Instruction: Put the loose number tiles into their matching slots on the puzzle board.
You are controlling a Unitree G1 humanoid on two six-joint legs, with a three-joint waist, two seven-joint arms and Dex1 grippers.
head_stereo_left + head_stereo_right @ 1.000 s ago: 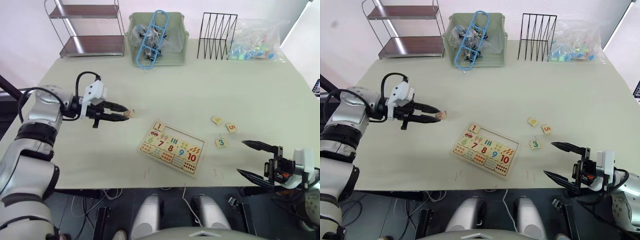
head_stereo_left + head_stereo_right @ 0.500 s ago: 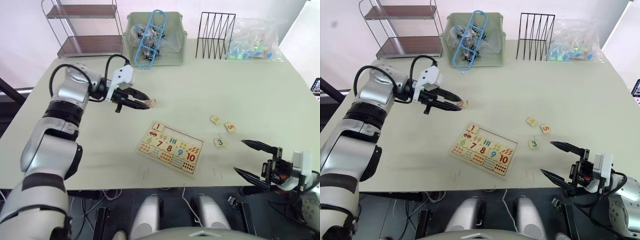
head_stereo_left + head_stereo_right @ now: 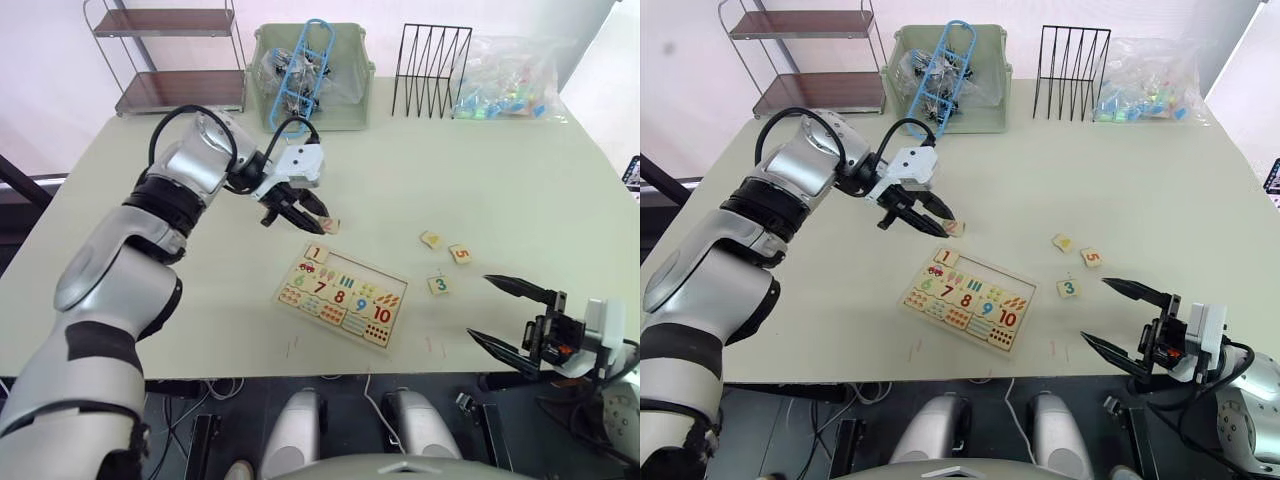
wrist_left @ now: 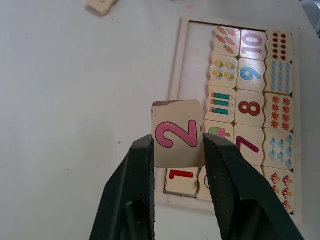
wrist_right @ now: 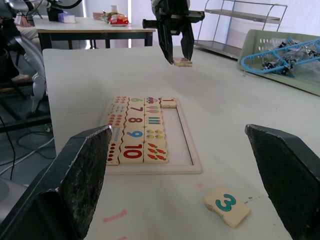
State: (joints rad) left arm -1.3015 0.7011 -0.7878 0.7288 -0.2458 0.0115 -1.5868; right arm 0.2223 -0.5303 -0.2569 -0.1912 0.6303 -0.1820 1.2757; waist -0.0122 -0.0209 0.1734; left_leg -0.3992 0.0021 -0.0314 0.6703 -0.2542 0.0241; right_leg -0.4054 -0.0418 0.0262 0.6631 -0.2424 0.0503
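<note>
Your left claw (image 4: 177, 150) pinches the "2" tile (image 4: 178, 133) between both fingers, held above the table (image 3: 500, 160) just past the far-left corner of the puzzle board (image 3: 343, 295), near the "1" tile (image 3: 317, 254) already seated in its slot. Board lies flat near the table's front edge, angled a bit; its far row of slots (image 4: 192, 70) is bare wood except for that "1". Rows w/ 6–10 and the counting pics are filled. Your right claw (image 3: 510, 315) is spread wide w/ nothing between the fingers, low at the near-right edge of the table, well apart from the board. Three loose tiles lie right of the board: the "3" tile (image 3: 440, 285) nearest you, the "5" tile (image 3: 461, 254) just beyond it, and one more tile (image 3: 433, 240) to the left of the "5", digit can't be read. Far side of the table: green bin (image 3: 313, 75) w/ a long blue frame and bagged black items, black wire rack (image 3: 432, 72), clear bag (image 3: 515, 75), metal shelf (image 3: 180, 55).
</note>
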